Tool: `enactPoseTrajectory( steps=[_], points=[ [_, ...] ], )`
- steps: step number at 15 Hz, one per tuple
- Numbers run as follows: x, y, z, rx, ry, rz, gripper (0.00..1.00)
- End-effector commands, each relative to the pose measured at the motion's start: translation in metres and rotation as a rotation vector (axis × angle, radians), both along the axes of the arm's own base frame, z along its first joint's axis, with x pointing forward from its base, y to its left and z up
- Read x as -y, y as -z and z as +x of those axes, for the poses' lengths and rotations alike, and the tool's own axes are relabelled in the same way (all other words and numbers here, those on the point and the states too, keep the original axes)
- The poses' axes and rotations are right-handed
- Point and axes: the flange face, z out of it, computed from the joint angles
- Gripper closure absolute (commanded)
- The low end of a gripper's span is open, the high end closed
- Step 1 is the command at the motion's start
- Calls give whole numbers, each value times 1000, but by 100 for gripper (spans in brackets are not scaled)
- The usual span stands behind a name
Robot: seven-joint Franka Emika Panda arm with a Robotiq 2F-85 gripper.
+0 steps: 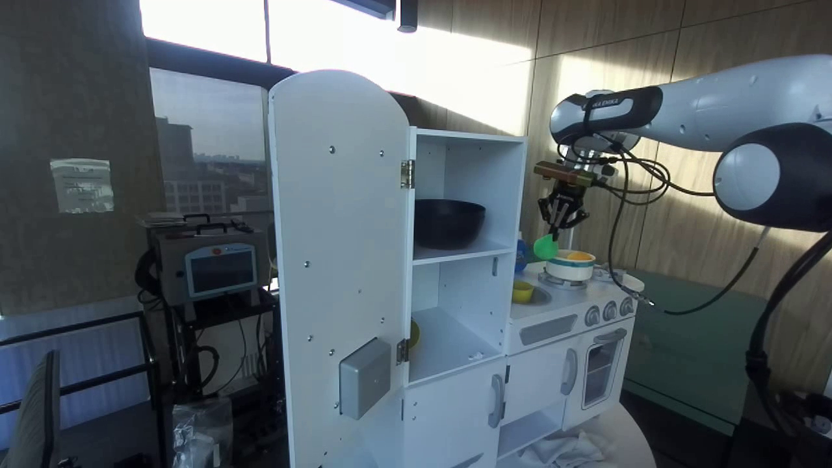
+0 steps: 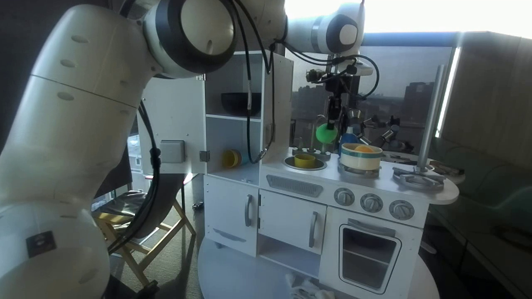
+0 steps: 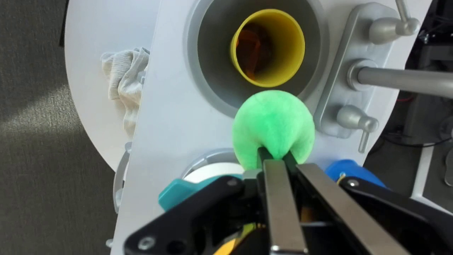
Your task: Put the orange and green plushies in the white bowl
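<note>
The green plushie (image 1: 545, 248) is pinched in my gripper (image 1: 554, 232), which is shut on its top. The plushie also shows in an exterior view (image 2: 326, 133) and, bulging around the fingertips, in the wrist view (image 3: 274, 117). It hangs above the counter, between the sink and the white bowl. The white bowl (image 2: 360, 161), with a teal band, stands on a stove burner; it also shows in an exterior view (image 1: 563, 270). The orange plushie (image 2: 364, 148) lies in it, its top above the rim. In the wrist view my gripper (image 3: 277, 156) hides much of the bowl (image 3: 212, 171).
A yellow cup (image 3: 293, 60) with something orange inside stands in the sink beside the faucet (image 3: 396, 78). A blue bottle (image 2: 348, 138) stands behind the bowl. The tall cabinet holds a black bowl (image 1: 450, 224) and a yellow cup (image 2: 231, 158). Its door (image 1: 344, 227) stands open.
</note>
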Motion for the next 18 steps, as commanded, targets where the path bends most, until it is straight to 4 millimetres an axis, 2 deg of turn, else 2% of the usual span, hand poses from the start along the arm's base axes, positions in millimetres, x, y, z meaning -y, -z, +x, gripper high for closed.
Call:
enactPoseTrajectory(
  steps=[1,4,7,9,16,18],
  points=[
    [33,-16,-21,61,135,3,91],
    [59,-18,-31,75,246,1,91],
    [74,-15,-32,85,305,-14,91],
    [76,-16,-28,99,324,-28,91],
    [63,-6,-2,104,315,-63,91],
    [61,1,3,87,314,-64,87]
  ],
)
